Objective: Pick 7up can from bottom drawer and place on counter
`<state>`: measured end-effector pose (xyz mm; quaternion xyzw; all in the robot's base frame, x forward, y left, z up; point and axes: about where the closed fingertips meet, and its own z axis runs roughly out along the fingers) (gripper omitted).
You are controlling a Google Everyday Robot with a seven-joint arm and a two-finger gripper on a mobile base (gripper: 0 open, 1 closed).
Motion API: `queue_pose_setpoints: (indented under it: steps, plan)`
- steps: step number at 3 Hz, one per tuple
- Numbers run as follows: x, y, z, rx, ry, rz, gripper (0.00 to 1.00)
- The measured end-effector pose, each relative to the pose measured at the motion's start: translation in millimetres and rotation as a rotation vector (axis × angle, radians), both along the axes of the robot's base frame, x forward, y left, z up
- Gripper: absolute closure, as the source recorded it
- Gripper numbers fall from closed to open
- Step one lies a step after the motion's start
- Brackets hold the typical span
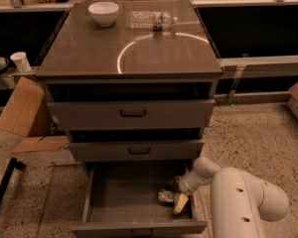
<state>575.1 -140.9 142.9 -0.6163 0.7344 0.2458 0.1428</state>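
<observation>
Dimly, claw (176,200) beside 7up can (164,196), bottom drawer (120,198)

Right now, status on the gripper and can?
Gripper low in bottom drawer, at the 7up can. Can on drawer floor, right side. Bowl, bottle at counter rear.

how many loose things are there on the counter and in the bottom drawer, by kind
bowl: 1, on the counter
bottle: 1, on the counter
can: 1, in the bottom drawer
total: 3
the gripper is in the bottom drawer too, right by the can
</observation>
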Motion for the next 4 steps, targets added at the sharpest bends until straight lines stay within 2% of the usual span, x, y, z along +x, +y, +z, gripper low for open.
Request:
queue_pose_setpoints:
  steps: [1, 2, 4]
  plan:
    - [4.2, 1.8, -11.8, -0.015, 0.004, 0.002, 0.17]
    - [6.5, 11.9, -23.9, -0.029, 0.011, 0.022, 0.48]
    - [6.7, 17.2, -30.2, -0.033, 0.017, 0.033, 0.94]
